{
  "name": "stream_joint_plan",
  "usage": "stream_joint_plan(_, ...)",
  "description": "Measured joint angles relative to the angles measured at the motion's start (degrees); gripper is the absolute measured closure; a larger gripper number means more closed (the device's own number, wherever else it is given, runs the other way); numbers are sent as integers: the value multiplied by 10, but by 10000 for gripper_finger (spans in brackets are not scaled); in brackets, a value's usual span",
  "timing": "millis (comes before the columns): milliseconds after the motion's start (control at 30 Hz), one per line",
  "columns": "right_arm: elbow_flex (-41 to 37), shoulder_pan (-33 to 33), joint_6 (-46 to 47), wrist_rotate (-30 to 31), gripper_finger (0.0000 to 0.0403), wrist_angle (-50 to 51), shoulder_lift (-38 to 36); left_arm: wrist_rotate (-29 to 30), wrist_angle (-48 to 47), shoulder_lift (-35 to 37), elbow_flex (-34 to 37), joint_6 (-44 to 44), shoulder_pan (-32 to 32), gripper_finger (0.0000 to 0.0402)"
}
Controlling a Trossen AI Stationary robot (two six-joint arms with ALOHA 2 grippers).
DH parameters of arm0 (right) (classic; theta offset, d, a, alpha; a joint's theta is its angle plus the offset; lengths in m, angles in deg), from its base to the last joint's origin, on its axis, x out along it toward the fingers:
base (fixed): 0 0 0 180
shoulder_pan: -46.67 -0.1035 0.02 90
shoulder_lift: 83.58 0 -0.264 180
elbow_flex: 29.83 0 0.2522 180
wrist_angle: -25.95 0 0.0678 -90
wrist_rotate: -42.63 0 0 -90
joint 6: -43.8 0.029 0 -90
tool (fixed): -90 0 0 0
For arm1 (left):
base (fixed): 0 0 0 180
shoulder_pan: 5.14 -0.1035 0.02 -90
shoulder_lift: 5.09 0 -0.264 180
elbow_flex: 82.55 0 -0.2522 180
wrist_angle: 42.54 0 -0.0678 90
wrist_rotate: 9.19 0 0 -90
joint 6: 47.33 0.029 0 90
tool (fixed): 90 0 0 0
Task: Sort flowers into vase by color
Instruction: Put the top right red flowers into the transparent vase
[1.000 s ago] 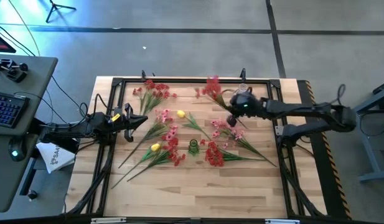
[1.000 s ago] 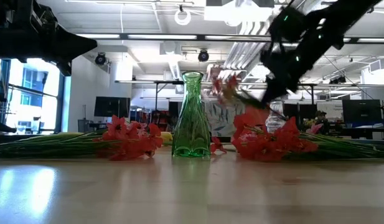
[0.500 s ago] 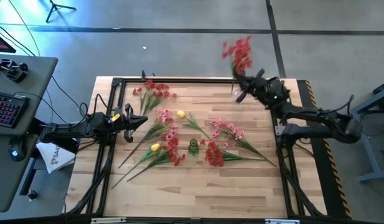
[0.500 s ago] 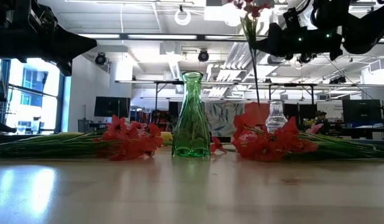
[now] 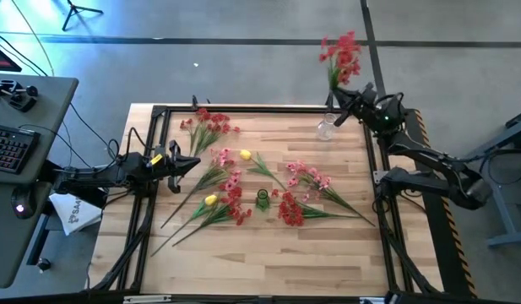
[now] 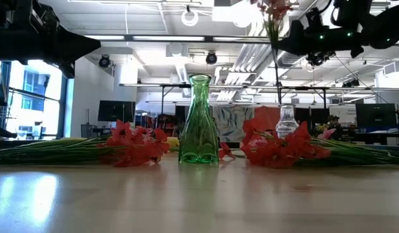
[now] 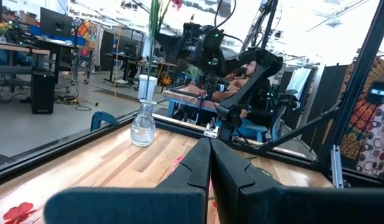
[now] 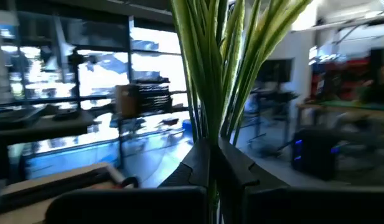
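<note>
The right end effector [image 5: 343, 99] is clenched on a red bunch [image 5: 339, 56], held upright high over the surface's [image 5: 243, 245] far right corner, blooms above it. Just below it stands a clear vase [image 5: 326, 128]. The left end effector [image 5: 189, 163] is clenched, empty, with flowers [image 5: 230, 190] and the green vase [image 5: 262, 198] lying ahead of it.

Two vases stand on the table: one green vase [image 5: 262, 198] near the middle and one clear vase [image 5: 326, 128] near the far edge. Two yellow flowers [image 5: 245, 154] lie among the scattered stems. The red flowers [image 5: 290, 211] and pink flowers [image 5: 306, 175] lie in overlapping bunches, too tangled to count singly. One red bunch [image 5: 340, 54] is held aloft. Two robot arms are present.
</note>
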Motion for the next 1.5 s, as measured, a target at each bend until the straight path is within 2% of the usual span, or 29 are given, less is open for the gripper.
stream_joint_plan(267,0,-1,10,-4,402,-74,54,17,1,0,0,0,0,401)
stream_joint_plan(567,0,0,-10,1,402,-73,29,17,1,0,0,-2,0,401)
stream_joint_plan(767,0,7,-35,21,402,15,-12,17,1,0,0,-5,0,402)
stream_joint_plan(1033,0,11,-35,22,397,92,-1,17,1,0,0,-5,0,402)
stream_joint_plan(1200,0,11,-35,23,365,103,6,17,1,0,0,-5,0,402)
stream_joint_plan(1333,0,11,-55,63,310,130,0,17,0,0,0,-5,0,402)
stream_joint_plan(1500,41,-2,-102,117,244,262,-36,17,-1,0,0,-5,0,402)
